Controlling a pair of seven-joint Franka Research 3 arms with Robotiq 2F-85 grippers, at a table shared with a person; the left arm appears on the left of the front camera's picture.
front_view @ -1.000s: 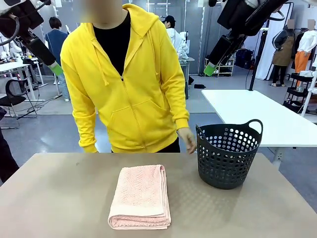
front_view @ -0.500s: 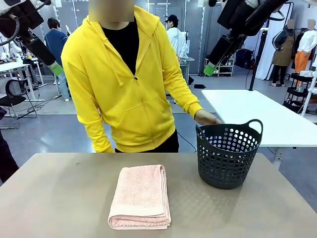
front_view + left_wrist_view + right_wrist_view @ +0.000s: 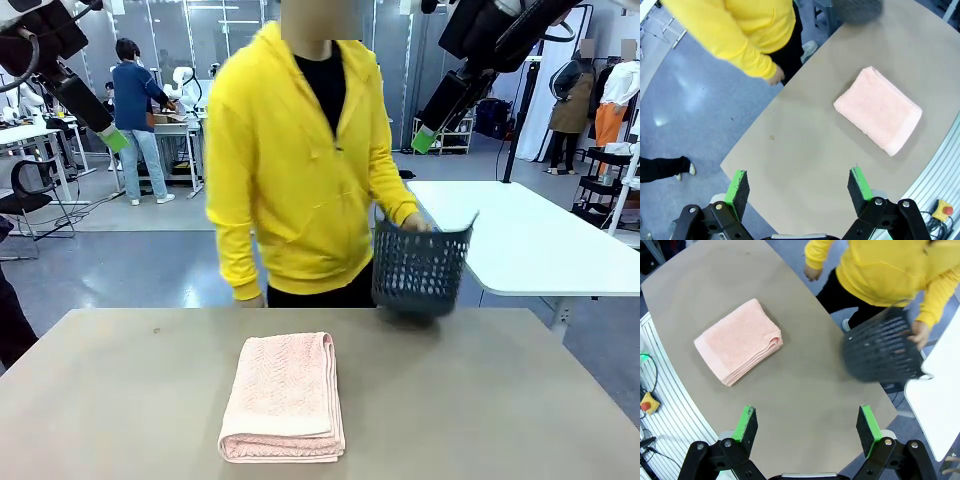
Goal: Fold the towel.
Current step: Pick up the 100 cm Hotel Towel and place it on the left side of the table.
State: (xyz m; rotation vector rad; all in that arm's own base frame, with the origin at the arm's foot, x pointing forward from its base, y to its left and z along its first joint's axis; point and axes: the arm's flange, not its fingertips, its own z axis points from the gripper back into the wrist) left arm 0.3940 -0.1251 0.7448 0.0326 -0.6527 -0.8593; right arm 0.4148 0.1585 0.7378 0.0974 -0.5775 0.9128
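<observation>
Light pink towel [image 3: 283,397] folded into a thick rectangle, lying flat near the middle of the tan tabletop [image 3: 120,400], toward the robot's edge. Stacked layer edges showing along its near end in the front view; herringbone texture on top. Same towel [image 3: 878,110] well clear of the green pads in the left wrist view, and [image 3: 738,341] likewise in the right wrist view, layered edges facing the tabletop's rim. Nothing touching it.

Beyond it, black perforated basket [image 3: 420,268] lifted off the tabletop at the far right edge, tilted and motion-blurred, gripped at its rim by the person's hand [image 3: 415,222]. Also seen from above in the right wrist view [image 3: 883,347], hand [image 3: 918,332] on its side. Person in a yellow hooded top [image 3: 295,160] standing at the far side; other hand [image 3: 775,76] hanging just beside the tabletop's far edge.

Left gripper [image 3: 799,192] raised high above the tabletop, jaws wide open, holding nothing; in the front view up in the top left corner [image 3: 112,138]. Right gripper [image 3: 807,430] equally high, jaws spread wide and empty; in the front view at upper right [image 3: 425,140]. Both well apart from towel and basket.
</observation>
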